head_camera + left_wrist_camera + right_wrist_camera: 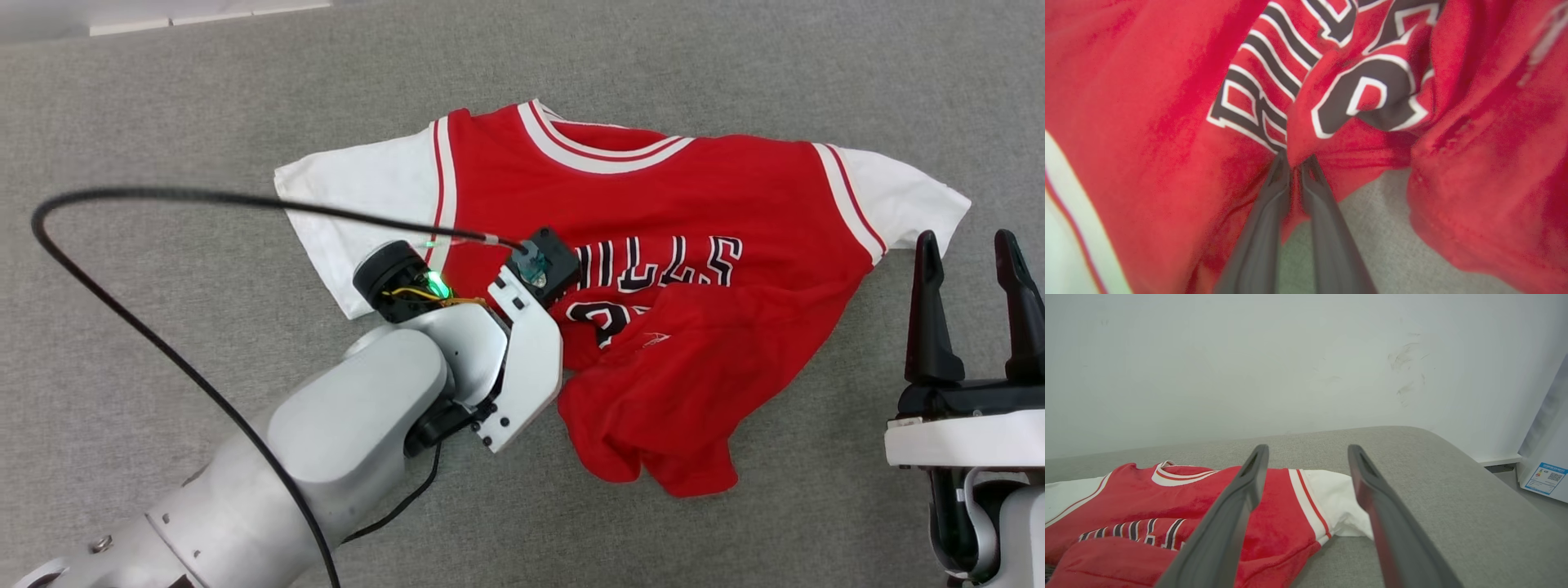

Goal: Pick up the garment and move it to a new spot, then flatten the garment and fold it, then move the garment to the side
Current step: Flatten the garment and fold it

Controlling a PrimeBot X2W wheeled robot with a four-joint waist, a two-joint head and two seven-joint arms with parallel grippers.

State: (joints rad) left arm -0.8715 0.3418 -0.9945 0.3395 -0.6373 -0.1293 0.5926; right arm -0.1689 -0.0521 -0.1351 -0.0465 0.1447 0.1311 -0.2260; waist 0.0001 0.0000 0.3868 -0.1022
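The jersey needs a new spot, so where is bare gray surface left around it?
Bare: the wide strip beyond the collar of the jersey, the stretch under the cable loop, and the patch below the hem. Crowded: the middle, where the left tool pinches the cloth, and beside the right tool at the sleeve.

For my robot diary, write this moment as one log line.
left tool: shut on shirt | right tool: open, empty | shirt: lower part bunched

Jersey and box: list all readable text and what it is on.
"ULLS": jersey chest, upside down in head view; a "B" before it shows in left wrist view.
Number beneath: folded over, unreadable.
Box label: too small to read.
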